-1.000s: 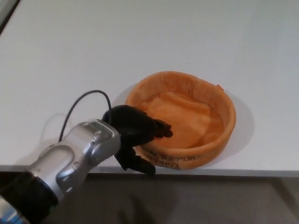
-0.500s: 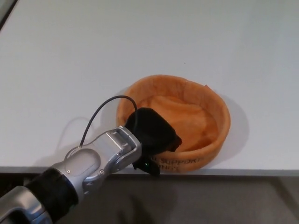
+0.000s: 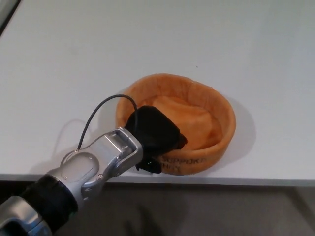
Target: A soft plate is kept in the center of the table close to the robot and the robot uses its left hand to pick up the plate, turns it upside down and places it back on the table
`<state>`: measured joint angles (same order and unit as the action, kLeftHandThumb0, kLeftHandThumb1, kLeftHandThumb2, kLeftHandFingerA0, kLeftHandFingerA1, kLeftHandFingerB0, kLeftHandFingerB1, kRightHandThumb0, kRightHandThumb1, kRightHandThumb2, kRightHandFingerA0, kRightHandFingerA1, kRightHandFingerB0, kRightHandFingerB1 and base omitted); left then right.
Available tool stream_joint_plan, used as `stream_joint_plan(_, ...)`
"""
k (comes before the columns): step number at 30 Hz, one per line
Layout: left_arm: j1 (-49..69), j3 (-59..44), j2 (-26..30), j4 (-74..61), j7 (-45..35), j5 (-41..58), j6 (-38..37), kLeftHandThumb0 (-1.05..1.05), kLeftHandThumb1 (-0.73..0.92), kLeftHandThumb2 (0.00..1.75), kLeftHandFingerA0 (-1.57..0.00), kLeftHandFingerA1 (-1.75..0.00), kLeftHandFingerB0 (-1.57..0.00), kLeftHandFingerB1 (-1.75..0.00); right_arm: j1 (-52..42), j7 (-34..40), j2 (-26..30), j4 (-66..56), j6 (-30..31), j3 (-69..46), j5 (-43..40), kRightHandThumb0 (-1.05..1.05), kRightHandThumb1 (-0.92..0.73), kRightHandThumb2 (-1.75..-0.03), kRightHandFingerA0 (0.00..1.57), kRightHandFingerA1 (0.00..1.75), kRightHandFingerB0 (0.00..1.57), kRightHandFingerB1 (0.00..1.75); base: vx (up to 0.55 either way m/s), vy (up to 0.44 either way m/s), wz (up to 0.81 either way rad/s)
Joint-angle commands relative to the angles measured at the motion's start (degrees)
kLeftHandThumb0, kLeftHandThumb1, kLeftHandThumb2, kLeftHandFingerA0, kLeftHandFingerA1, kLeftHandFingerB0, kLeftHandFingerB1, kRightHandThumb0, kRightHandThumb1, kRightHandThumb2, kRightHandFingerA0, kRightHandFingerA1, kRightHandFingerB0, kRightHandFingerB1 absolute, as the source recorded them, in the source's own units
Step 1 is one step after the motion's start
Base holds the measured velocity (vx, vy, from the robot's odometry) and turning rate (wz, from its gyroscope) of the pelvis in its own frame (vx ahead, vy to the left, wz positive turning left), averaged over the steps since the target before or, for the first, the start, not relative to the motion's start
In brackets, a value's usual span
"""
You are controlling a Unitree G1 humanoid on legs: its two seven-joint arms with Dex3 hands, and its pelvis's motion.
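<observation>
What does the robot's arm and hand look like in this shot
Only the left arm shows. The left hand is matte black and bulky. Behind it sits a silver metallic wrist housing with small screws, then a black forearm section. A thin black cable loops up from the wrist.

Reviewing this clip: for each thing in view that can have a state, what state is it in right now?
soft plate: right side up, opening facing up, sitting on the table near the front edge, not yet flipped.
left hand: over the plate's near-left rim, fingers closed on the rim wall.
table: white, bearing the plate.
right hand: not in view.
</observation>
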<state>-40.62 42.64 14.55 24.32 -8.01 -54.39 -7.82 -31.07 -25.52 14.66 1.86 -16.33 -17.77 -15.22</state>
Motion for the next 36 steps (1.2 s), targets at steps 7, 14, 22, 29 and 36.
stream_joint_plan(7, 5.0, -15.9, -8.4, -9.3, -23.4, 27.2, 10.5, -0.39, 0.55, 0.59, -0.89, -1.75, -0.78, -1.75, -0.5, 0.3, 0.5, -0.8, 1.7, -0.2, -0.2, -0.72, -0.87, -0.67, 0.42, 0.4, 0.29, 0.3, 0.0, 0.0, 0.0)
stream_joint_plan(14, 6.0, -20.8, -10.5, -13.8, -29.8, 39.1, 9.4, -0.5, 0.52, 0.64, -0.95, -1.75, -0.84, -1.75, -0.1, 0.1, 0.8, -0.1, 1.3, -0.3, 0.0, -0.72, -0.87, -0.67, 0.44, 0.41, 0.29, 0.31, 0.0, 0.0, 0.0)
stream_joint_plan(22, 6.1, -35.6, -21.9, -22.3, -29.2, 60.9, 23.4, -0.44, 0.52, 0.6, -0.94, -1.75, -0.78, -1.75, -0.8, 0.1, 0.6, -0.1, 1.1, 0.0, 0.5, -0.73, -0.87, -0.67, 0.44, 0.4, 0.3, 0.31, 0.0, 0.0, 0.0)
stream_joint_plan(29, 4.2, -48.1, -33.9, -26.3, -18.0, 79.6, 30.4, -0.46, 0.49, 0.59, -0.98, -1.75, -0.77, -1.75, -0.7, 0.2, 0.5, 0.7, -0.2, 0.1, 1.3, -0.72, -0.87, -0.67, 0.43, 0.4, 0.29, 0.3, 0.0, 0.0, 0.0)
stream_joint_plan(36, 3.0, -56.7, -44.5, -24.9, -5.6, 101.5, 26.1, -0.47, 0.51, 0.58, -0.94, -1.75, -0.78, -1.75, -0.5, 0.8, 0.8, 0.6, -0.5, 0.3, 2.4, -0.71, -0.88, -0.67, 0.44, 0.41, 0.29, 0.3, 0.0, 0.0, 0.0)
